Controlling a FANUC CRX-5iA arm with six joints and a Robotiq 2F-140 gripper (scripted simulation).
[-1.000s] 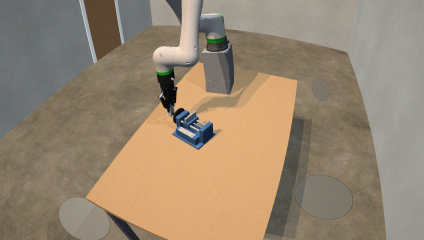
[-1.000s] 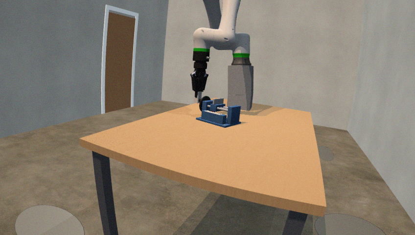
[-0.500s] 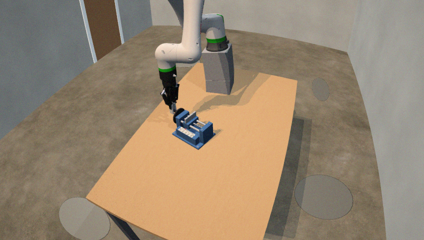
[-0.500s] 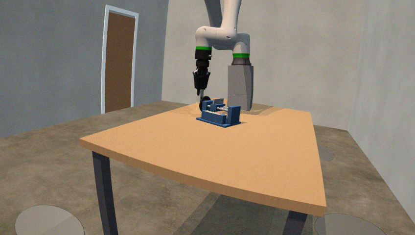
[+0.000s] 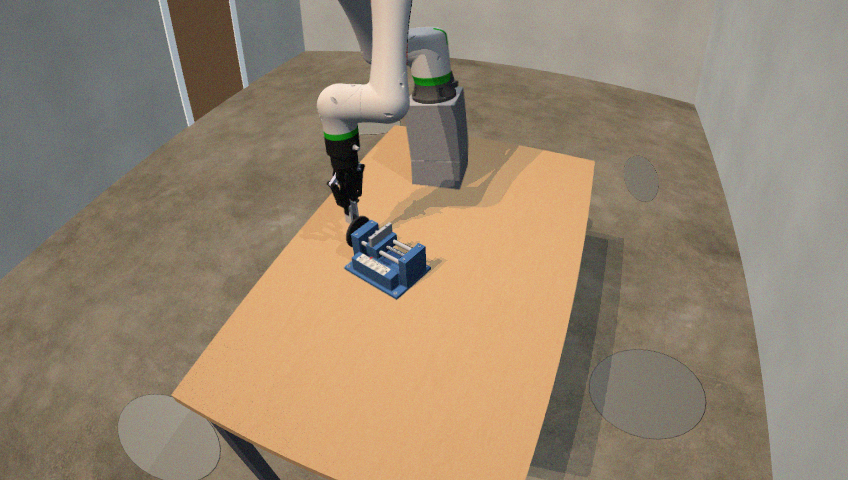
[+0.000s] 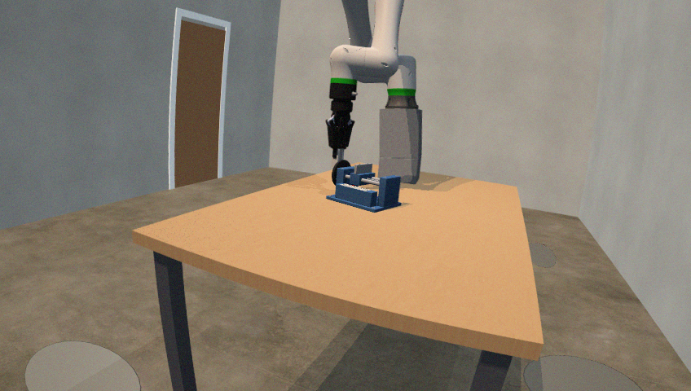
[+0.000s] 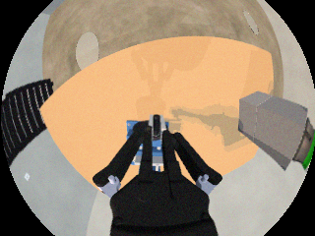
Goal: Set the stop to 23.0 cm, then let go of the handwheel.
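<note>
With the gripper (image 5: 352, 215) (image 6: 340, 157) (image 7: 156, 119) closed nearly fully at the handwheel (image 5: 355, 228) (image 6: 341, 172), its grip unclear, fingertips may slip off the rim if the arm's arc strays, leaving the stop (image 5: 380, 235) (image 6: 363, 169) on the blue fixture mis-set.

Top view: scale plate (image 5: 372, 264) on the blue fixture too small to read; figures illegible, so the stop's setting can't be told. Handwheel (image 5: 354, 229) (image 6: 340, 173) partly behind the fixture's end block (image 5: 364, 230); contact with the gripper's (image 5: 352, 218) (image 6: 340, 160) (image 7: 157, 129) fingertips too small to judge. Upper arm (image 5: 389, 35) (image 6: 388, 19) cut off by the top edge, top and exterior. Wrist view: gripper covers much of the fixture (image 7: 133, 129); handwheel not made out. Exterior: table legs (image 6: 173, 319) run out at the bottom edge.
</note>
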